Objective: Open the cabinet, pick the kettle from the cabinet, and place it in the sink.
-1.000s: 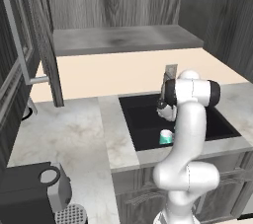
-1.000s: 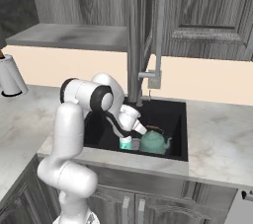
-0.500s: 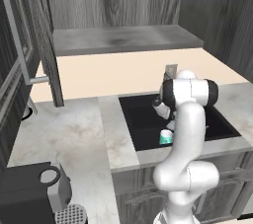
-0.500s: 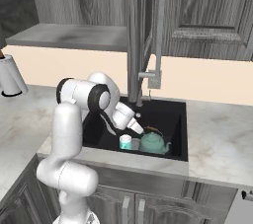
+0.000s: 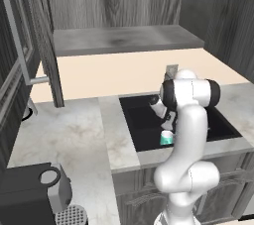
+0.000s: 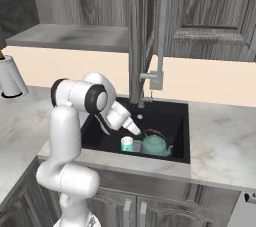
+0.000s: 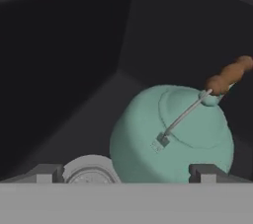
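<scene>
One teal kettle [image 7: 173, 129] upright near sink [image 6: 172, 111] front wall, jaws apart.

Teal cup [image 6: 127, 144] upright in basin; paper towel roll [image 6: 12, 77] on counter [image 6: 220, 136]; black coffee machine [image 5: 30, 194] front left.

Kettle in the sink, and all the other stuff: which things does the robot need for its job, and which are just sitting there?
For the job:
- teal kettle, sitting in the sink
- black sink
- cabinet, door open
- gripper, open

Just sitting there:
- small cup beside the kettle
- faucet
- paper towel roll
- coffee machine
</scene>
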### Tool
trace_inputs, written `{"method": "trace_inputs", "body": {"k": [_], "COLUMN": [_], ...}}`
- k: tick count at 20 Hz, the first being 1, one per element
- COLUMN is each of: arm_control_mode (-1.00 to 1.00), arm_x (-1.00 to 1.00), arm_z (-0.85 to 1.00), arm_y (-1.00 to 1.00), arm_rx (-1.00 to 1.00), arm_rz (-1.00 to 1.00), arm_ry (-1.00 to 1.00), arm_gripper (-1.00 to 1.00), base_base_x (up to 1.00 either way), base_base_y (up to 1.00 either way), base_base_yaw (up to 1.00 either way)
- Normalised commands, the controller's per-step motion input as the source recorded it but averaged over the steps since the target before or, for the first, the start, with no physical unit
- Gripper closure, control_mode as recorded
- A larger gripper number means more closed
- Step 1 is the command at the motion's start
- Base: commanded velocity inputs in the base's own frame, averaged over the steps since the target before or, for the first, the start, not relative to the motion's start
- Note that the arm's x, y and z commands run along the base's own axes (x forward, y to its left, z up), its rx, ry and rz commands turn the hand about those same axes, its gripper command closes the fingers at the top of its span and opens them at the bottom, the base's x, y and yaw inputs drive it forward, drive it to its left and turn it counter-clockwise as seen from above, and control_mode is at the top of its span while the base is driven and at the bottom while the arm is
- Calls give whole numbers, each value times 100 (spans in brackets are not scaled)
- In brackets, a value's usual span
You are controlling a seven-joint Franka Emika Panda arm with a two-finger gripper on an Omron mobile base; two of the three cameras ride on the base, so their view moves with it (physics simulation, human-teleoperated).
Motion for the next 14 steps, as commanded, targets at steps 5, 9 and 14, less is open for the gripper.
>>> {"method": "trace_inputs", "body": {"k": [5,9,14], "arm_control_mode": [-100,-100,-100], "arm_x": [-24,-17,-18], "arm_z": [16,26,33], "arm_y": [24,29,30], "arm_rx": [0,0,0], "arm_rz": [-4,-1,0], "arm_ry": [1,0,0], "arm_gripper": [-100,-100,-100], "base_base_x": [0,0,0], "base_base_y": [0,0,0], "base_base_yaw": [0,0,0]}}
